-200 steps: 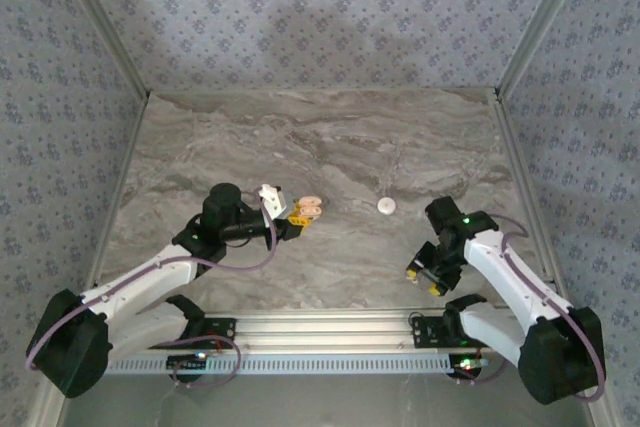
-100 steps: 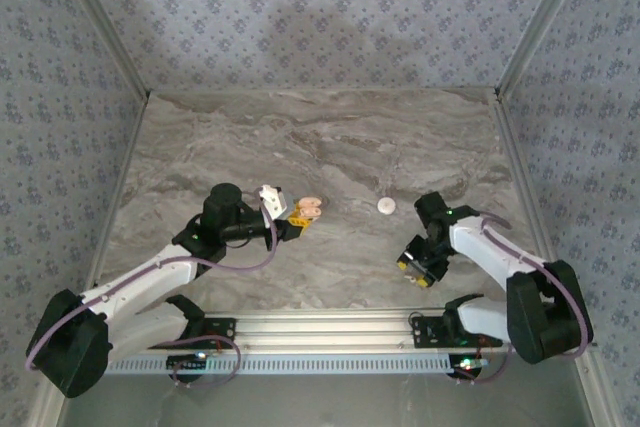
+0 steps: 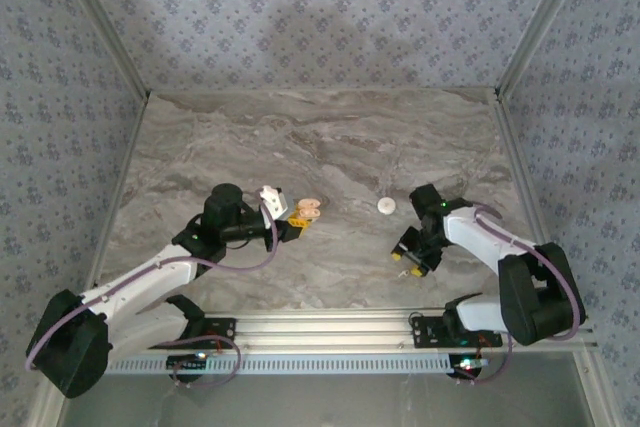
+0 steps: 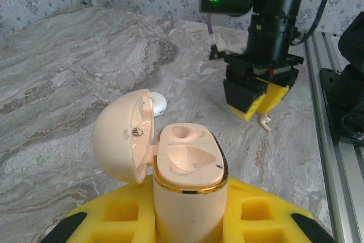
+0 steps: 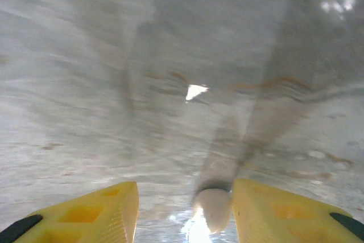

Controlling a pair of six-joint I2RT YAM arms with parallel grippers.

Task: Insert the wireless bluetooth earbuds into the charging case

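While your left fingers [image 4: 108,220] are clamping the open charging case [image 4: 190,163] at lower centre, your right fingers [image 5: 273,211] are standing half open, straddling an earbud [image 5: 213,206] lying on the counter [image 5: 170,55], gripping nothing.

Over a blurred marbled surface [image 5: 170,55], the right end effector's [image 5: 185,200] jaws stand apart, an earbud [image 5: 212,208] just beside one.

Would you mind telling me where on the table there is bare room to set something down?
The far half of the table, up to the back wall, is bare, as is the near strip between the two arms. The middle row is crowded: the left gripper holding the charging case, the white disc, and the right gripper straddling an earbud.
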